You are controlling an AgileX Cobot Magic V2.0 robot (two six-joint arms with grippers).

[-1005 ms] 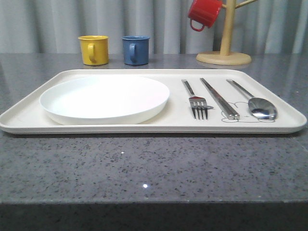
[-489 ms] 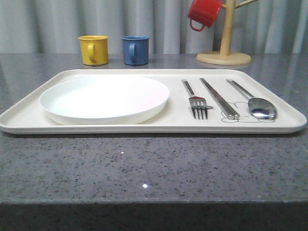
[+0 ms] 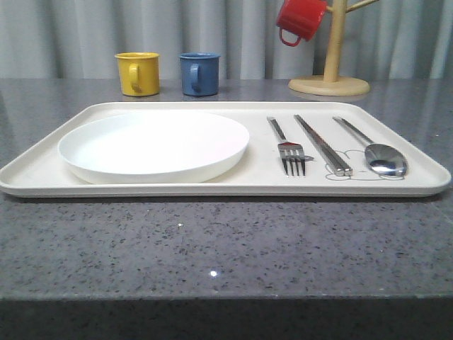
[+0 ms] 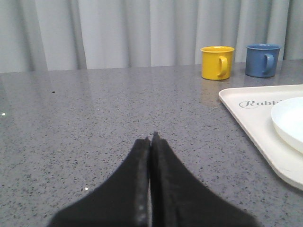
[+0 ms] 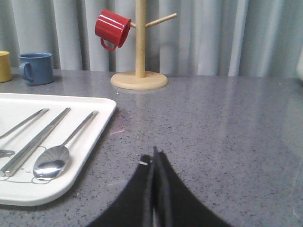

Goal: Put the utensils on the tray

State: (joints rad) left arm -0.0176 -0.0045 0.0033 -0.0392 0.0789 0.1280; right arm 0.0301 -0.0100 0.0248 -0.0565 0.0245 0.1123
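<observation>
Left gripper [image 4: 151, 138] and right gripper [image 5: 154, 152] closed, empty. Fork [image 3: 289, 149], chopsticks [image 3: 323, 144], spoon [image 3: 375, 150] on tray [image 3: 233, 185], right of frame. Task judged complete.

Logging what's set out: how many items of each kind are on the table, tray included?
Mugs: 3 (yellow, blue, red)
Mug tree: 1
Tray: 1
Plate: 1
Fork: 1
Chopsticks, pair: 1
Spoon: 1
Total: 9

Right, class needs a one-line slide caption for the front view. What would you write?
Fork, chopsticks and spoon lie side by side on the cream tray, right of the white plate.
</observation>
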